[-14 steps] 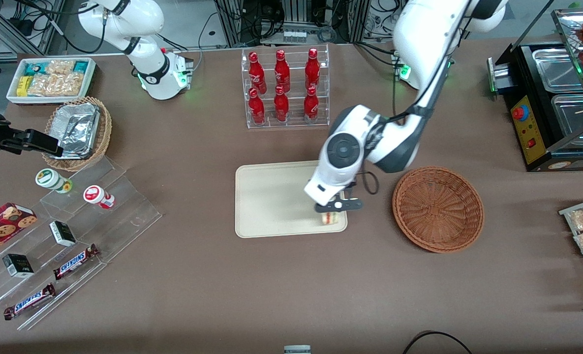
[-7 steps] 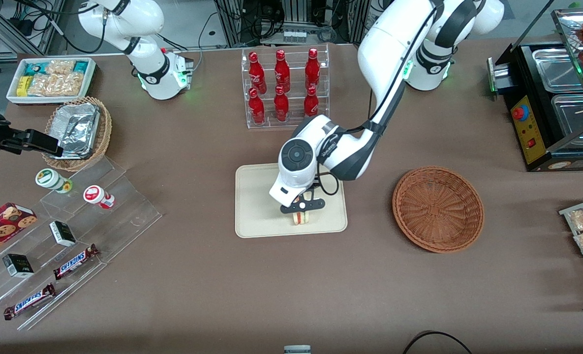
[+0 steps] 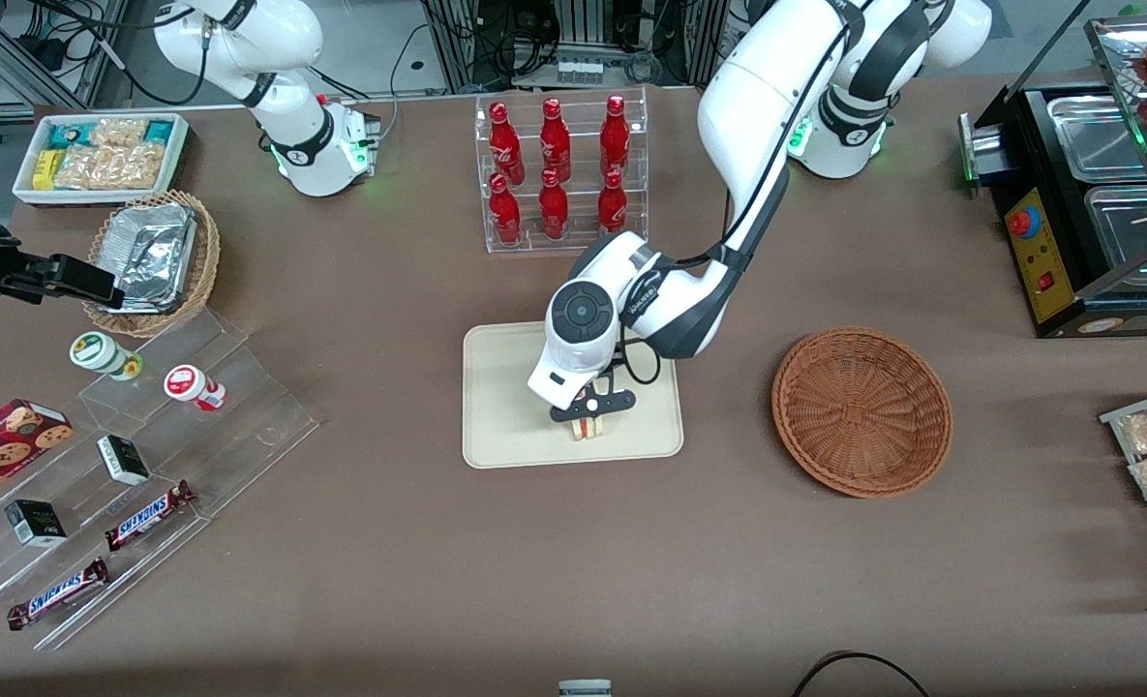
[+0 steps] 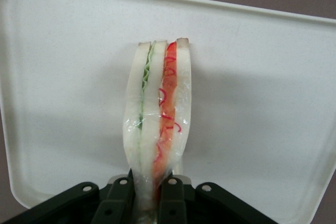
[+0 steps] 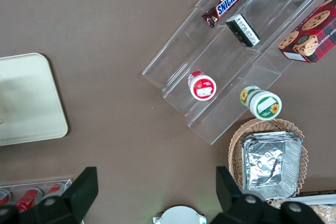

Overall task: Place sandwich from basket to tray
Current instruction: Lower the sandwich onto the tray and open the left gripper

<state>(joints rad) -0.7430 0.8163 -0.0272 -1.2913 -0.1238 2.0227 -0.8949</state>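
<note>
Sandwich (image 4: 157, 124): one wedge, clamped at its end between the two fingers (image 4: 173, 198) of the left end effector (image 3: 589, 416), cut edge showing one green filling layer and one red-orange one between three bread slices. It sits over the tray (image 3: 505, 397), at the tray's side nearer the front camera; can't tell whether it touches the tray surface. End effector is clenched on the sandwich.

One tray, cream, flat on the worktop (image 3: 573, 561). One reddish-brown basket (image 3: 861, 411) beside the tray, toward the working arm's end, nothing visible in it.

Other counts: six red bottles (image 3: 555, 140) in a clear rack, farther from the front camera than the tray. Toward the parked arm's end: one tan wicker basket with foil containers (image 3: 152, 254), two round lidded cups (image 3: 191, 384), two Snickers bars (image 3: 147, 516), one cookie box (image 3: 7, 440), all but the basket on clear stepped risers.
</note>
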